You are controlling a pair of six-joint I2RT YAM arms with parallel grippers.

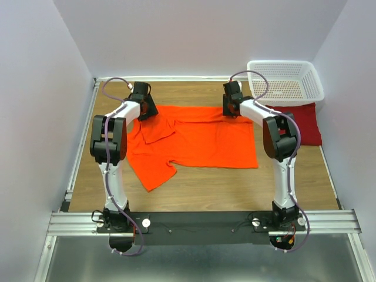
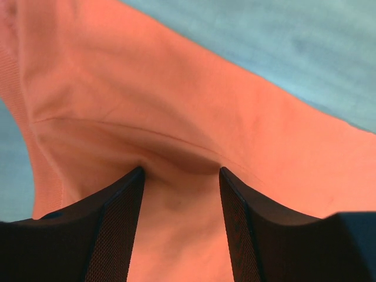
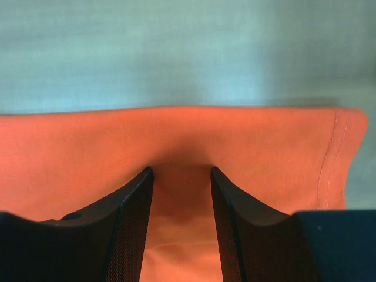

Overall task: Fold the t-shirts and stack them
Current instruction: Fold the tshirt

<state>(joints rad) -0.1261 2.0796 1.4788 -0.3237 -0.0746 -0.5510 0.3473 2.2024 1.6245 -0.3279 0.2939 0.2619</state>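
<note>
The bright orange t-shirt lies spread on the wooden table, with one sleeve hanging toward the near left. My left gripper is at its far left corner. In the left wrist view its jaws stand apart, tips pressed on the orange cloth. My right gripper is at the shirt's far right edge. In the right wrist view its jaws also stand apart, tips on the cloth near its far hem. The dark red t-shirt lies folded at the right.
A white mesh basket stands at the back right corner, just behind the dark red shirt. Grey walls close in the table on three sides. Bare wood shows in front of the orange shirt.
</note>
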